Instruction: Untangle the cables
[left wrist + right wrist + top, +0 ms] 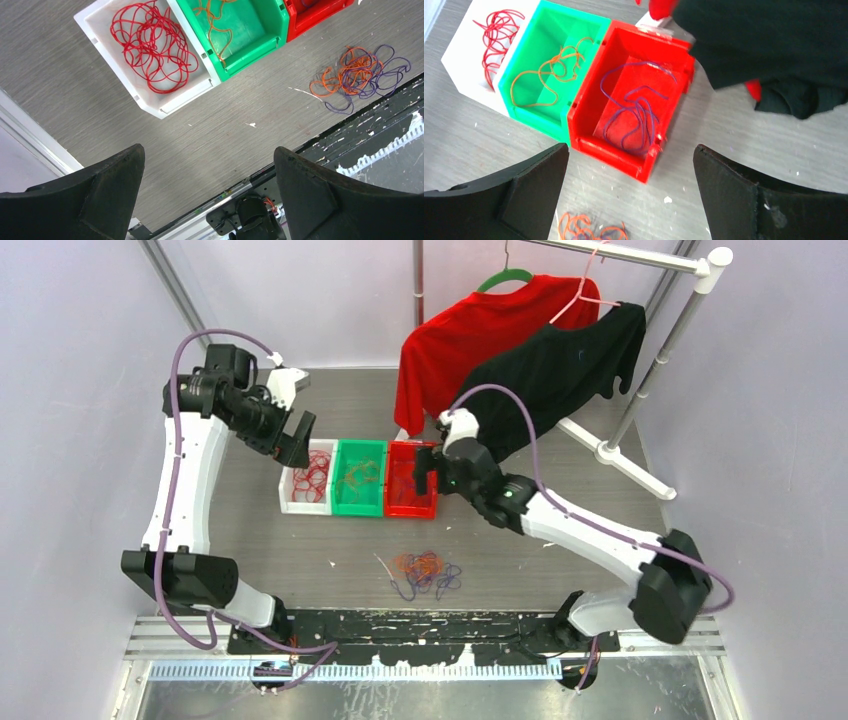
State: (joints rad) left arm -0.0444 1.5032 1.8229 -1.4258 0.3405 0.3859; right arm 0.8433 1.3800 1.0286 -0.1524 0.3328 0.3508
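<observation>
The cables point(425, 571), a loose orange-and-purple tangle, perhaps some red, lie flat on the table point(300, 550).

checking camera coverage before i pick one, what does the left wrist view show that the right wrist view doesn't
Only left wrist: the whole loose orange-purple tangle on the table, and the black base rail. Only right wrist: purple cables inside the red bin, and the black garment. Both: red cables in the white bin, orange cables in the green bin.
</observation>
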